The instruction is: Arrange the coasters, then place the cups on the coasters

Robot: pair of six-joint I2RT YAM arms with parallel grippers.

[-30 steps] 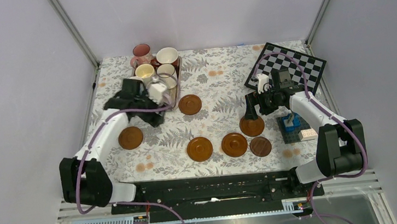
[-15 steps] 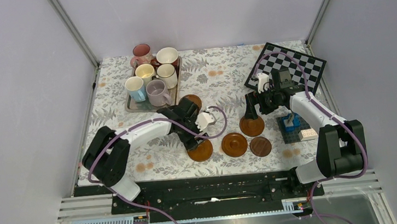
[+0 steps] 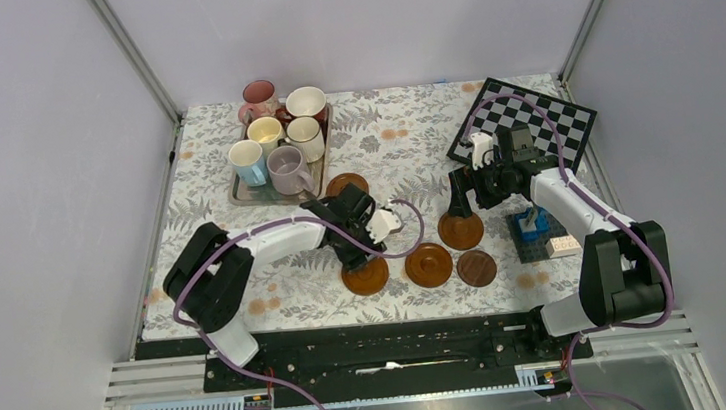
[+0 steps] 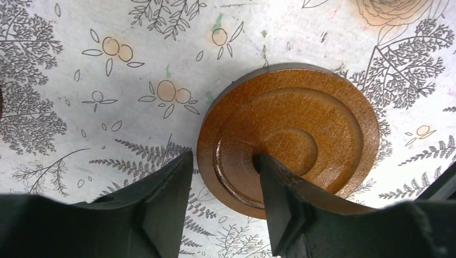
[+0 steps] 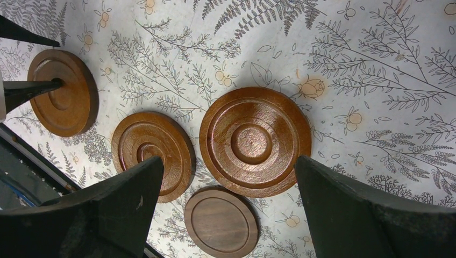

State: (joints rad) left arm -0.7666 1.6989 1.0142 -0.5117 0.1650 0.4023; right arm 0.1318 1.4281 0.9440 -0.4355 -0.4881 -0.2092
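Observation:
Five brown coasters show on the flowered table: two at mid-table (image 3: pixel 345 183), a front row of two (image 3: pixel 366 276) (image 3: pixel 428 264) (image 3: pixel 461 232), and a darker, smaller one (image 3: pixel 477 267). My left gripper (image 3: pixel 357 259) is open astride the rim of the leftmost front coaster (image 4: pixel 290 134). One finger (image 4: pixel 274 183) rests on its centre and the other stands on the table outside it. My right gripper (image 3: pixel 460 212) hangs wide open above the right mid-table coaster (image 5: pixel 255 142), empty. Several cups stand on a metal tray (image 3: pixel 235 197) at the back left, the lilac one (image 3: pixel 286 168) nearest.
A chessboard (image 3: pixel 522 119) lies at the back right. Blue bricks on a dark baseplate (image 3: pixel 534 223) and a pale brick (image 3: pixel 565 244) sit by the right arm. The left arm stretches across the front left of the table.
The left arm swung from the tray down to the front row and its jaws narrowed around the leftmost front coaster's rim. The right arm has stayed put.

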